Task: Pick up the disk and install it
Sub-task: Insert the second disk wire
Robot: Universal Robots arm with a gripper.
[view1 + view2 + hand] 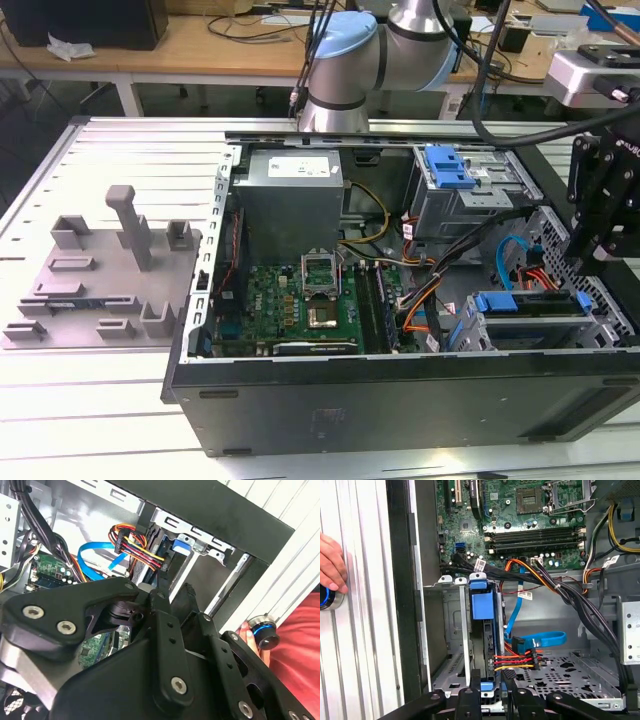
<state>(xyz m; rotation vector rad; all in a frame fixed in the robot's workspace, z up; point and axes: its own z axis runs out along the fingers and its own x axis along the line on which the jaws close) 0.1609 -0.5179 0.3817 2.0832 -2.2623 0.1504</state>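
Note:
The disk [490,630] stands on edge in the drive cage [451,630] at the case's front corner, its blue carrier rail [482,605] along one side. In the exterior view the disk [530,303] lies in the cage at the exterior view's right. My gripper [491,686] is still up off the disk, with no finger on either face. It is part open and empty. The second wrist view has my gripper [174,592] up off the dark end of the disk [159,560]. My gripper [588,255] hangs over the cage.
The open computer case [400,400] lies on a slatted table. Red, yellow and black power leads [517,661] and a blue data cable [540,641] run right beside the disk. A grey fixture [100,280] with a memory stick in it stands at the exterior view's left. A hand [331,562] rests on a blue-ringed knob [326,597].

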